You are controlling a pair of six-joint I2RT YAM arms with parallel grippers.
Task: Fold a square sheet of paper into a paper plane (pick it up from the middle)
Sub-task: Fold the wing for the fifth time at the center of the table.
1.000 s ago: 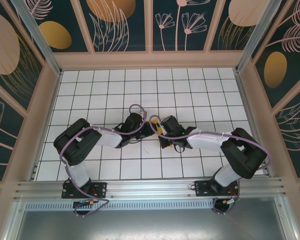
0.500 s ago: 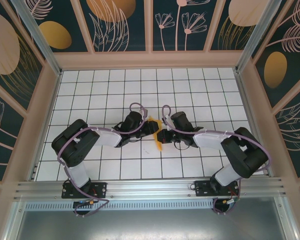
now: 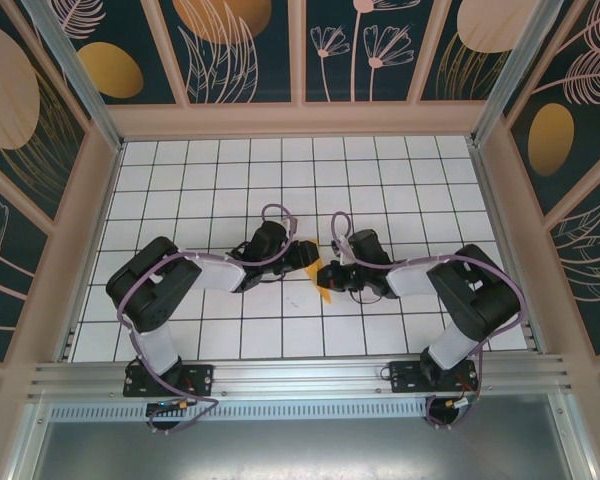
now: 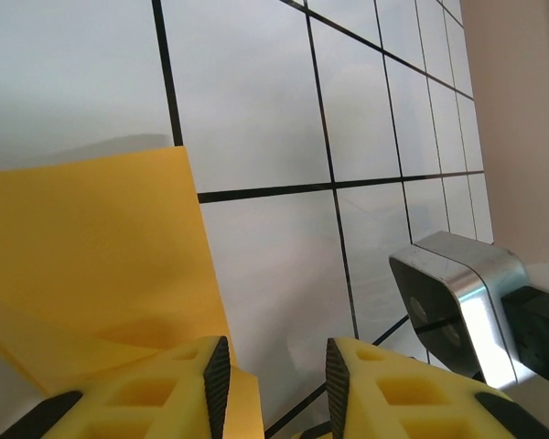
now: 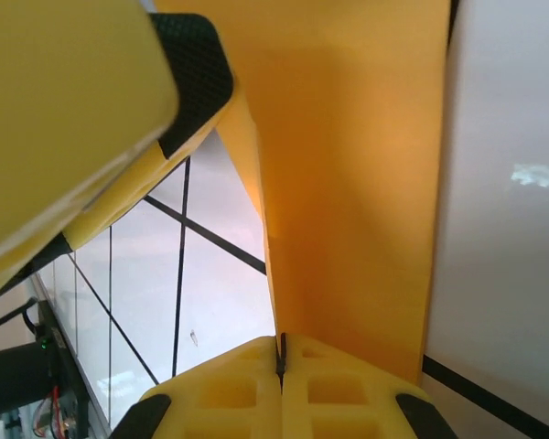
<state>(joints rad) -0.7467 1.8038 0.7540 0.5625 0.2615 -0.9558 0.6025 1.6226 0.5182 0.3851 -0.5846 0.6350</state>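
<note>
Scene: two robot arms reach inward and meet nose to nose near the middle of a white gridded table [image 3: 200, 180], seen from the overhead camera

Right gripper: the right gripper [image 5: 281, 352] has its yellow fingers pressed flat together, pinching the lower edge of the sheet of paper [image 5: 357, 183]; from above it sits just right of centre [image 3: 334, 280]

Left gripper: the left gripper [image 4: 273, 366] stands with its jaws apart and bare table showing through the gap; from above it points at its partner from the left [image 3: 302, 257]

Paper: orange-yellow and already creased, the sheet of paper [image 3: 323, 286] hangs between the two grippers around the table's middle, a narrow tip pointing toward the near edge

Left wrist view: a broad yellow panel [image 4: 91, 247] spreads beside the left-hand finger [image 4: 178, 389], with a folded layer beneath it; it does not lie in the gap between the jaws

Right wrist view: the sheet rises as a long folded strip from the closed fingers, and one finger [image 5: 82, 110] of the left gripper, black pad showing, hovers just beside its upper edge

Contact with the table: cannot be told from these views

Backdrop: dark painted panels [image 3: 240, 40] with orange ovals and pale plant outlines wall in the table
</note>
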